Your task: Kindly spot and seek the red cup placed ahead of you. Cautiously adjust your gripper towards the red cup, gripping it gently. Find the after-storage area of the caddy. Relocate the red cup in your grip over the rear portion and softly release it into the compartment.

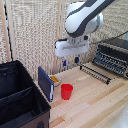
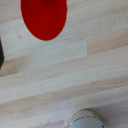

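The red cup (image 1: 66,91) stands upright on the wooden table, just to the exterior view's right of a blue box. In the wrist view the red cup (image 2: 44,18) shows from above, cut off by the frame edge. My gripper (image 1: 70,62) hangs well above the cup and slightly behind it; its two short dark fingers (image 1: 64,63) are apart with nothing between them. The black caddy (image 1: 15,95) sits at the exterior view's lower left, with a divider (image 1: 17,93) splitting it into two sections. Both sections look dark inside.
A blue box (image 1: 46,82) stands on edge between the caddy and the cup, with a small yellowish item (image 1: 54,79) behind it. A dark toaster oven (image 1: 114,55) with its rack (image 1: 95,72) pulled out sits at the exterior view's right. A white round object (image 2: 86,120) shows in the wrist view.
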